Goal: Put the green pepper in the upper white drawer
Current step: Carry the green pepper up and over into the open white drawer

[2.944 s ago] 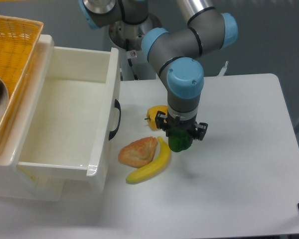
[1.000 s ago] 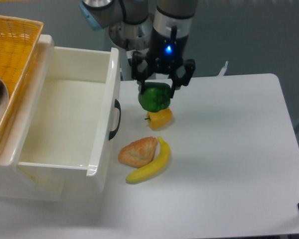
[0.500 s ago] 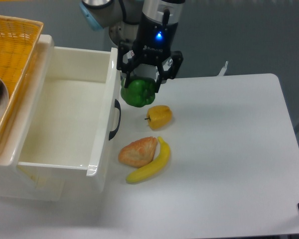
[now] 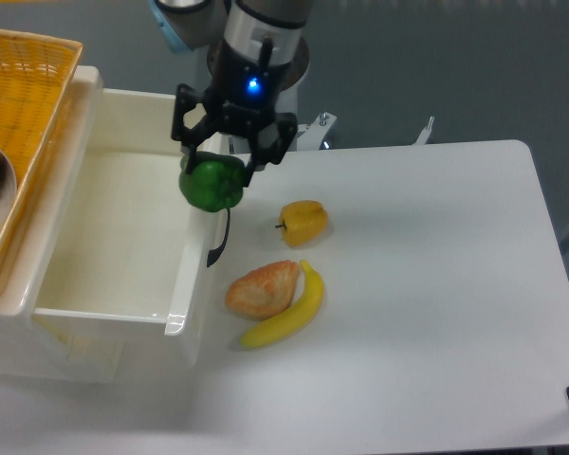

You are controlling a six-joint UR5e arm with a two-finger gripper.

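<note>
- Camera view: gripper (image 4: 218,172) clenched on the green pepper (image 4: 211,185), carried in the air.
- Half a second ago the pepper hung right of the drawer's front wall; now it sits over that wall, by the black handle (image 4: 219,237), leftward travel.
- Upper white drawer (image 4: 47,284) open, floor bare.
- Yellow pepper (image 4: 303,222), pastry (image 4: 262,287), banana (image 4: 286,318) unmoved on table (image 4: 436,303).
- Judgement: transfer nearly done; further in, then release.

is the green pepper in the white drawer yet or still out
Out. The green pepper hangs in the tool, held above the front wall of the upper white drawer, whose floor looks bare.
</note>
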